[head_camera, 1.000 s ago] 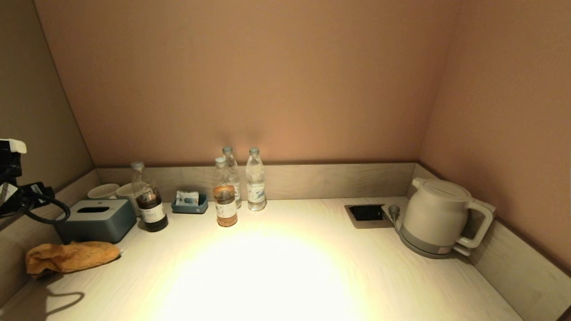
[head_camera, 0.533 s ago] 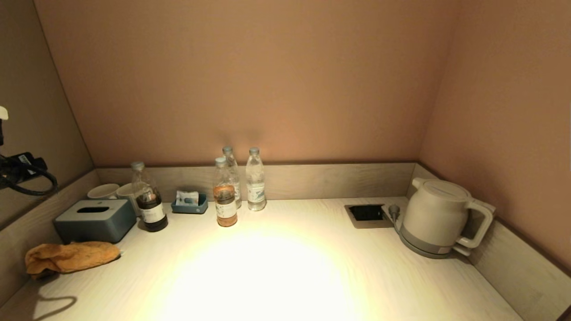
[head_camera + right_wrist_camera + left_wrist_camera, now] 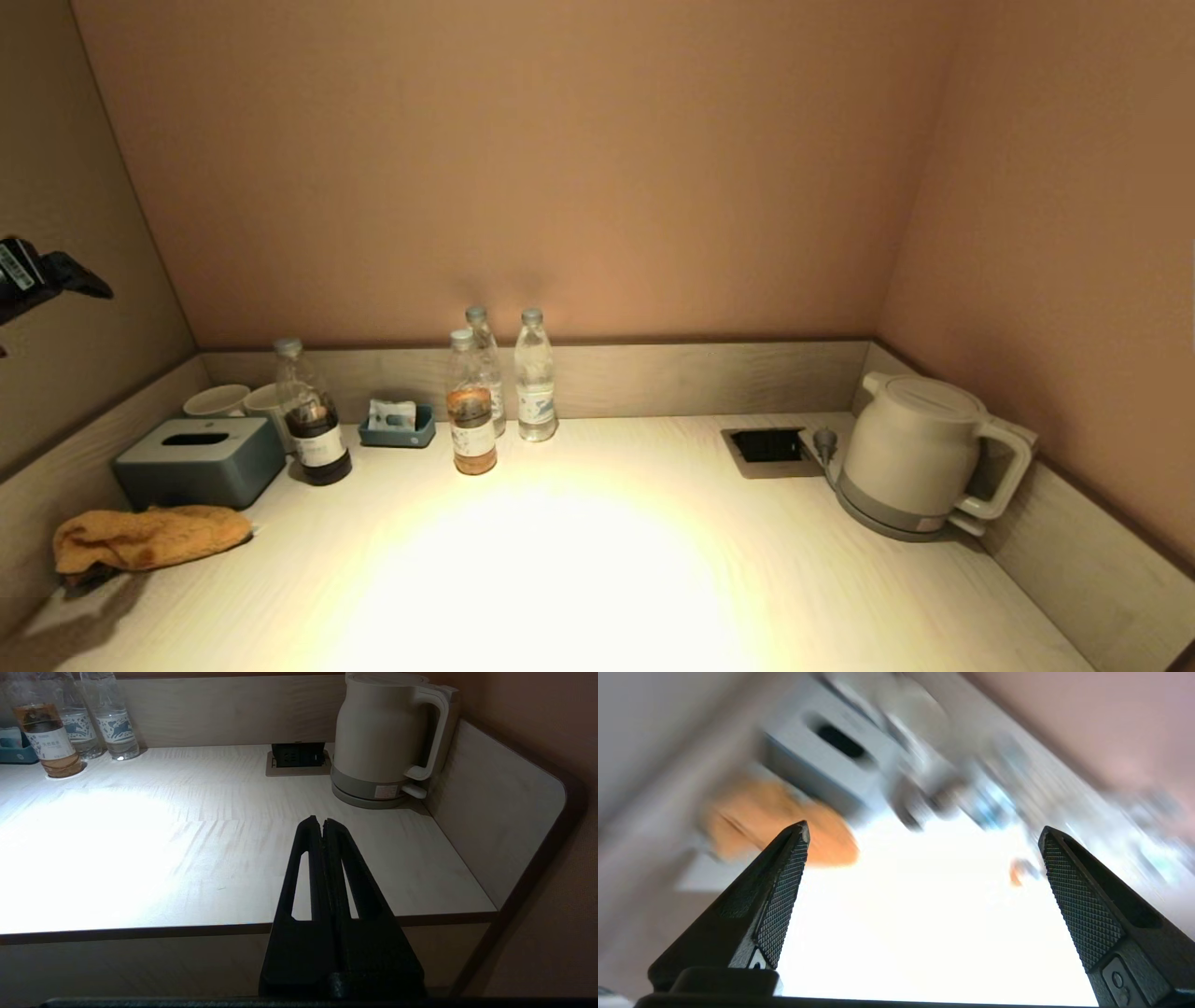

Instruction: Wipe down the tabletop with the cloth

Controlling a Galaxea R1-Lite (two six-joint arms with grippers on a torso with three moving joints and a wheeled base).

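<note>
The tabletop shows no sign of wiping under way, so the task looks to be at its very start: the cloth has to be picked up first, and the whole wipe is left. The kettle stands at the counter's back-right corner, the tissue box near the left edge, and 4 bottles line the back edge beside a small blue tray and 2 cups. The orange cloth lies bunched and untouched at the left edge of the counter, just in front of the tissue box, with nothing gripping it. The left gripper hangs high above that left edge, its fingers spread wide and empty, the cloth visible below them in the left wrist view. The right gripper sits off the front edge near the right corner, fingers pressed together on nothing, apparently parked. Compared with 1 second ago, the left arm has risen along the left wall, from beside the tissue box level to well above it, while the cloth and every other item on the counter have kept their places.
</note>
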